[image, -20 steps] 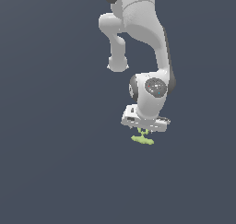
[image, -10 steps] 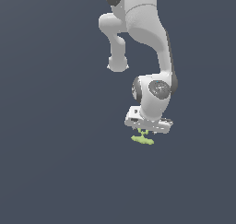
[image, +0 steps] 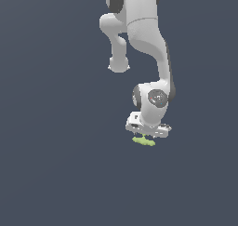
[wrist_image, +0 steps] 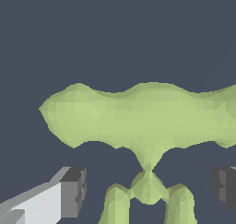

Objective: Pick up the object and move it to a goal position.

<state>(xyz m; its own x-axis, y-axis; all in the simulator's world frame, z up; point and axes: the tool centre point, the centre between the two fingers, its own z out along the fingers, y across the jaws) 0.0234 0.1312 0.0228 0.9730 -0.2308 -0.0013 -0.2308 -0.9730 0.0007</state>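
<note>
My gripper [image: 146, 136] has dropped lower over the object [image: 143, 141], low center of frame; fingers [wrist_image: 73, 192] apart.

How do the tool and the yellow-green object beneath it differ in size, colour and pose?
The tool is white with dark pads; the object is yellow-green. The tool is far bulkier; the object is a thin sliver in the exterior view. The tool points down with jaws apart; the object lies elongated between them, ungripped.
</note>
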